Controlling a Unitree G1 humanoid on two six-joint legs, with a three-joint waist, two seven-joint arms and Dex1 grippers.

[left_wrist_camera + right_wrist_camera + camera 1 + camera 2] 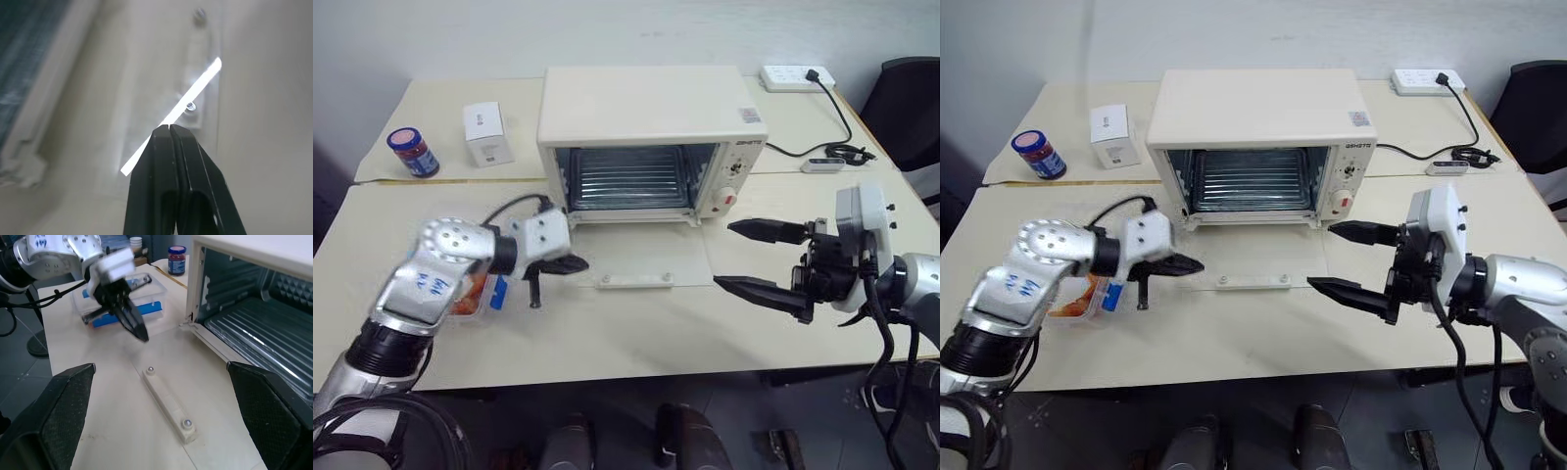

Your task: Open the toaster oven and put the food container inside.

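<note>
The cream-white toaster oven (646, 108) stands at the back of the table. Its glass door (641, 250) lies flat on the table, white bar handle (634, 281) toward me, and the wire rack (628, 178) is bare. The clear food container (475, 294) with a blue clip and orange food sits on the table at the left, half hidden under my left arm. My left gripper (576, 264) is shut and empty. It hovers over the door's left edge, pointing right. To the right of the door, my right gripper (724, 256) stands wide open, pointing left, with nothing in it.
A small blue jar (413, 152) and a white carton (487, 133) stand at the back left. A power strip (797, 76) with a black cable (837, 117) lies at the back right, beside a black chair (911, 98).
</note>
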